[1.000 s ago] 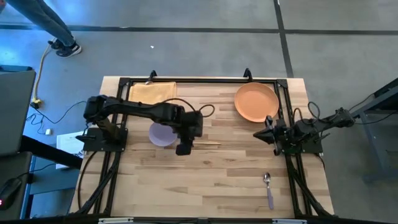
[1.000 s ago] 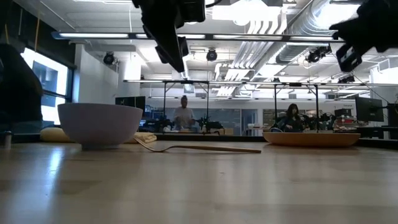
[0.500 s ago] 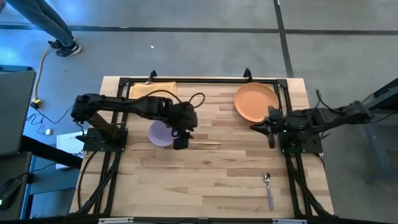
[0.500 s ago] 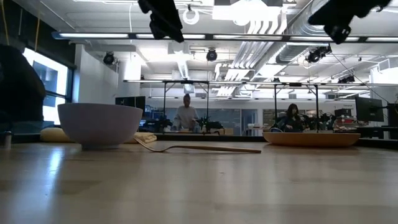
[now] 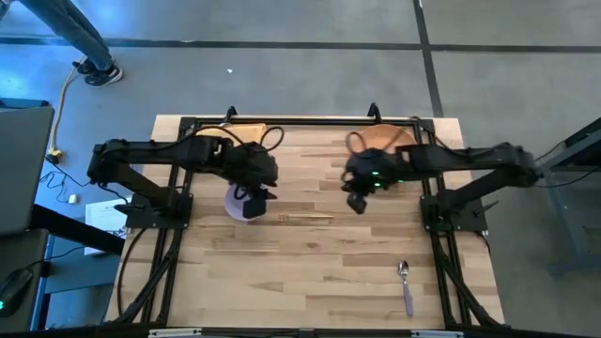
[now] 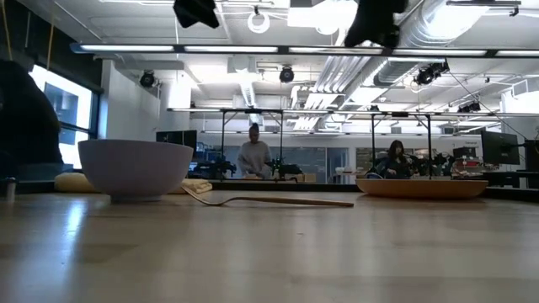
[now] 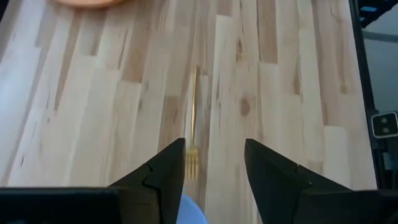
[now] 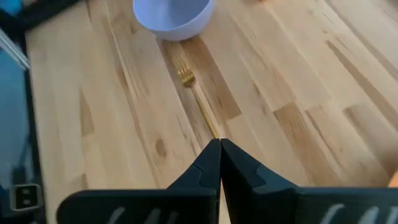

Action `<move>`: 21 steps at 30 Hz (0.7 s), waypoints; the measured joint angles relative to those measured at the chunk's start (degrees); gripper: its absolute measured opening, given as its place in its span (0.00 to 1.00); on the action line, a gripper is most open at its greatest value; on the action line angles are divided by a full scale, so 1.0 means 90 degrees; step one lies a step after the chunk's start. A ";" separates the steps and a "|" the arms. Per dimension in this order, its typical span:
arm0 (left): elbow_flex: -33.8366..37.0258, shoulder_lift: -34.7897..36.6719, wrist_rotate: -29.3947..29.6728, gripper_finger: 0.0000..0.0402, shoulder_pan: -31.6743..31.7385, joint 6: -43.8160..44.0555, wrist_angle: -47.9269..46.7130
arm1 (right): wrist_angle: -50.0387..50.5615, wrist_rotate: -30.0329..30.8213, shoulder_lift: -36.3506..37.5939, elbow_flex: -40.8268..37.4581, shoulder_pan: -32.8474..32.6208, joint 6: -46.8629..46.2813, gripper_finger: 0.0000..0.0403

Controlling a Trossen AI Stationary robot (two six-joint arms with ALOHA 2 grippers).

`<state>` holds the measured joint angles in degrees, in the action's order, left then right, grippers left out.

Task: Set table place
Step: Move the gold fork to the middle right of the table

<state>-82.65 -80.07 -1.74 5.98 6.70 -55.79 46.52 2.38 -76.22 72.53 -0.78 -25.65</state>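
Note:
The pale wooden table (image 5: 310, 272) carries a lavender bowl (image 5: 240, 205), a gold fork (image 5: 305, 219) lying flat to the bowl's right, an orange plate (image 5: 380, 139) at the far right, a yellow napkin (image 5: 225, 137) at the far left and a spoon (image 5: 406, 282) near the right front. My left gripper (image 5: 252, 194) hangs open above the bowl's right rim; its wrist view shows the fork (image 7: 194, 118) ahead between the fingers. My right gripper (image 5: 357, 199) hovers shut over the table's middle, near the plate, high up by the fork's handle end.
The black rail frame (image 5: 300, 121) runs along the far edge and down both sides. My right arm crosses over part of the plate, and my left arm covers part of the napkin. Bare wood lies across the near half. People sit in the room beyond (image 6: 253, 156).
My right arm has swung from its resting place at the right edge toward the table's middle, passing over the plate, and now hangs near the fork's handle end. My left gripper has drawn back toward the left and far edges and risen. Bowl and fork have stayed put.

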 joint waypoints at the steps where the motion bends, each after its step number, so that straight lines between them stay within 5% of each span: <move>1: -0.0002 0.0065 -0.0001 0.38 0.0000 0.0013 -0.0090 | 0.0112 -0.0036 -0.0234 0.0234 0.0011 0.0117 0.00; 12: 0.0000 0.0947 0.0217 0.38 0.0000 0.0012 -0.0720 | 0.1254 -0.0533 -0.1797 0.2161 0.0175 0.0976 0.00; 21: 0.0000 0.1449 0.0421 0.38 0.0000 -0.0103 -0.0992 | 0.1225 -0.0858 -0.2132 0.2351 0.0363 0.0141 0.00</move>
<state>-82.65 -67.03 2.05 5.98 5.77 -64.72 57.55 -5.34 -95.41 93.69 2.49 -24.38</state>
